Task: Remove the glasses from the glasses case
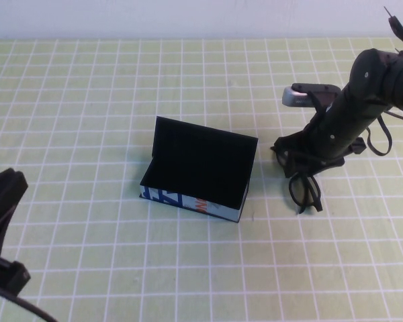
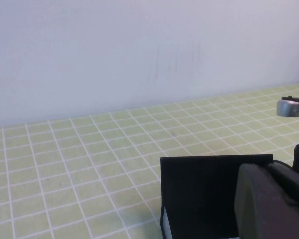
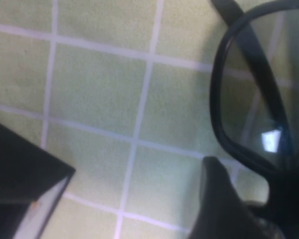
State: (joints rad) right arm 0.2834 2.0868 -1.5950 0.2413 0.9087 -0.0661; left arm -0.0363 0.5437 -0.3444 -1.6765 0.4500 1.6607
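Note:
The glasses case stands open in the middle of the table, lid upright, its black inside empty, its white printed side facing me. It also shows in the left wrist view and the right wrist view. My right gripper is just right of the case, low over the table, open over the black glasses, which lie on the table. In the right wrist view one lens rim sits beside a finger. My left gripper is at the front left, far from the case.
The table is covered with a green cloth with a white grid. A white wall runs along the far edge. A cable hangs off the right arm.

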